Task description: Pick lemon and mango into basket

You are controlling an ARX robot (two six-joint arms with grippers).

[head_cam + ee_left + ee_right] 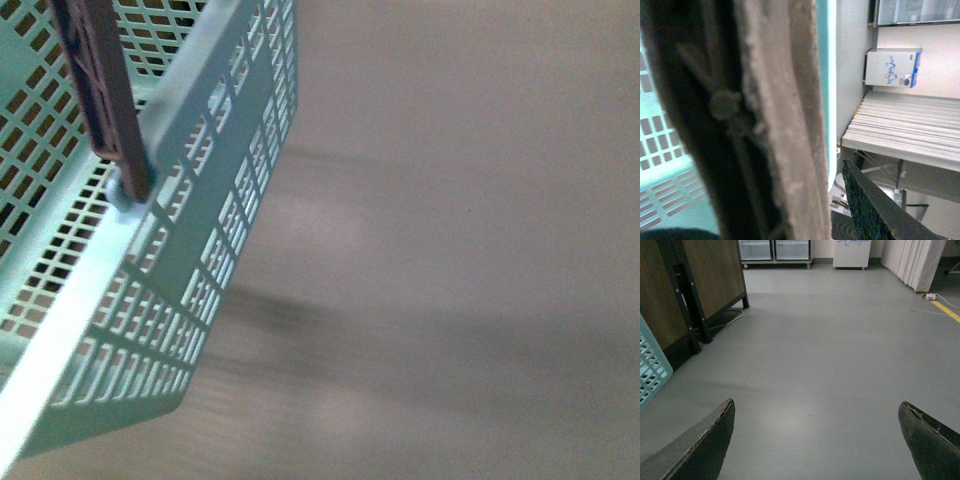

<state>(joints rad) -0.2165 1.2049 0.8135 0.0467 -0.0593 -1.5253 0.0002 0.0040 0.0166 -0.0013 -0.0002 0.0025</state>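
Observation:
The light teal slotted basket point(215, 190) hangs tilted at the left of the front view, lifted above the blurred grey floor. Its brown handle point(100, 90) runs up from a pivot on the rim. In the left wrist view the brown handle point(775, 120) fills the middle, very close, and my left gripper is shut on it; one dark finger point(875, 205) shows beside it. The basket wall point(665, 165) lies behind. My right gripper point(815, 440) is open and empty over bare floor. A corner of the basket point(650, 370) shows there. The lemon and the mango are out of view.
The right wrist view shows a grey floor, a dark wooden panel on black legs point(705, 285), glass cabinets point(775, 250), a white box point(852, 252), a white curtain point(920, 262) and a yellow floor line point(945, 310).

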